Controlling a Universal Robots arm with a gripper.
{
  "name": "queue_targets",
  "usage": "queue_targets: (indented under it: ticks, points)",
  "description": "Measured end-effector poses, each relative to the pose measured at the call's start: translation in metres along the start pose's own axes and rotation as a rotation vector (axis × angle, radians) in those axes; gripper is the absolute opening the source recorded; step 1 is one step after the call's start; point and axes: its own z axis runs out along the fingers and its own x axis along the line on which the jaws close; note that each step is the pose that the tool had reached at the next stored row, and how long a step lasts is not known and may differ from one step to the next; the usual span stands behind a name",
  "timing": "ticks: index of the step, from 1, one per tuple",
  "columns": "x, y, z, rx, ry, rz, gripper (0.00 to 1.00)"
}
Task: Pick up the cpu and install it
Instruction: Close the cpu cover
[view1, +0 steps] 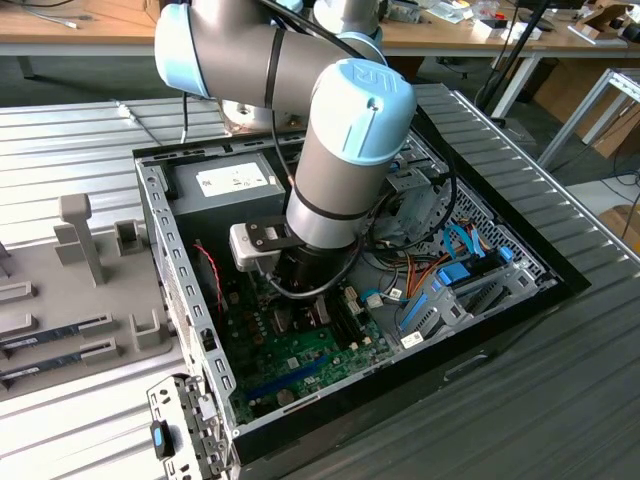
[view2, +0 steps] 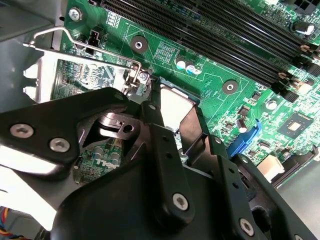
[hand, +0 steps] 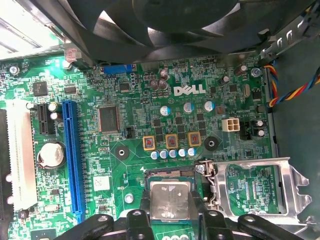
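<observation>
White logo print (hand: 189, 90) on motherboard (hand: 135, 100); white label (view1: 238, 180) on power-supply box (view1: 200, 207), illegible

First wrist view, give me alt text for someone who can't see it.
A small square chip with a silvery-grey metal top, the cpu, sits between black gripper fingers over the socket on a green circuit board. The socket's hinged silver metal retention frame lies flipped open beside it, and a long blue slot runs nearby.

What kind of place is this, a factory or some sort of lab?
Probably a lab or workshop for robot experiments, not a factory line. A robot arm reaches into an opened computer case on a ribbed metal table, and cluttered wooden workbenches stand behind.
</observation>
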Motion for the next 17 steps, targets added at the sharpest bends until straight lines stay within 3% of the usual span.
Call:
queue_targets:
  ticks: [6,9,15,17]
  points:
    - [0.0001,0.0004,-0.0038,-0.0001,-0.0051,-0.004,0.4]
    - [0.0002,0.0004,-0.004,0.0006,-0.0028,-0.048,0.4]
    - [0.0001,0.0004,-0.0038,0.0005,-0.003,-0.042,0.4]
    - [0.0001,0.0004,-0.0036,-0.0001,-0.0049,-0.011,0.4]
